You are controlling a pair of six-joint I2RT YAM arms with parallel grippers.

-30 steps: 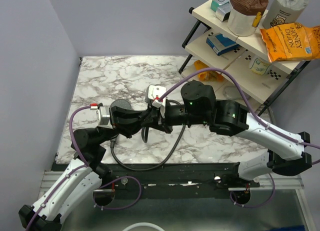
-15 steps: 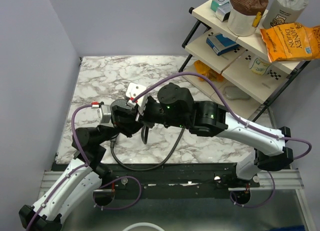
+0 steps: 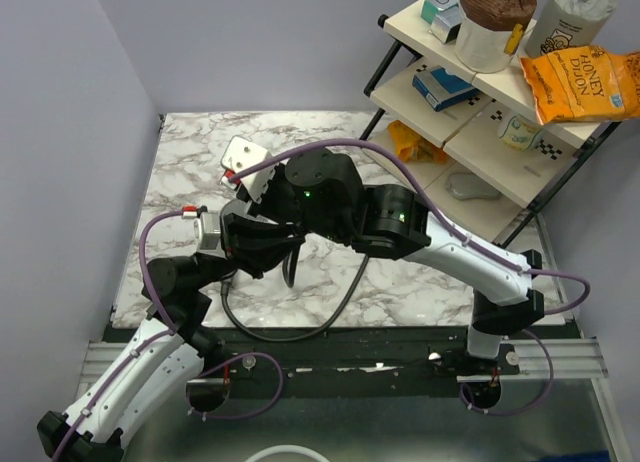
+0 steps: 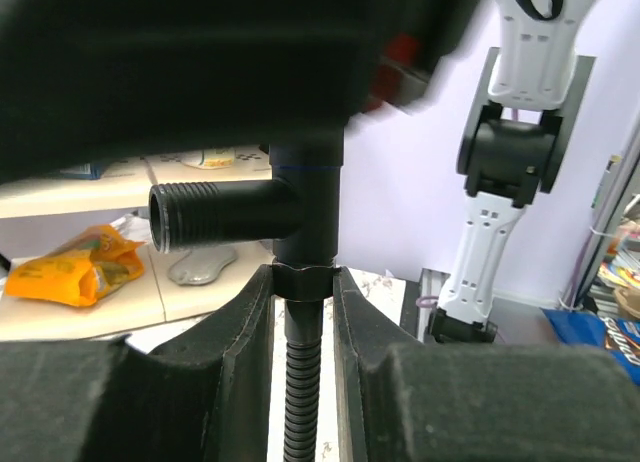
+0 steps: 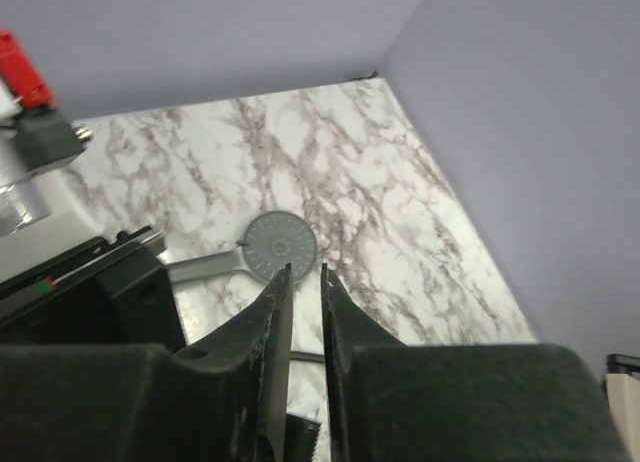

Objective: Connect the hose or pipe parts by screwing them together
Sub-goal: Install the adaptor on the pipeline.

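Shower head (image 5: 282,247): dark grey, round flat face up, straight handle, lying flat on the marble table (image 5: 400,212). Hose (image 3: 320,322): black, corrugated, looped on the table near its front edge. Its upper end stands upright above the table, clamped by the left gripper (image 4: 303,282), and the black end fitting (image 4: 305,207) has its threaded side stub exposed.

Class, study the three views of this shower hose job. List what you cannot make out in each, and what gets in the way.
Right wrist view: the shower head's handle end, behind a black arm part.
Top view: the shower head itself and where the hose ends, both under the crossed arms.
Left wrist view: the top of the threaded fitting above the left pincer, covered by a blurred dark body near the lens.
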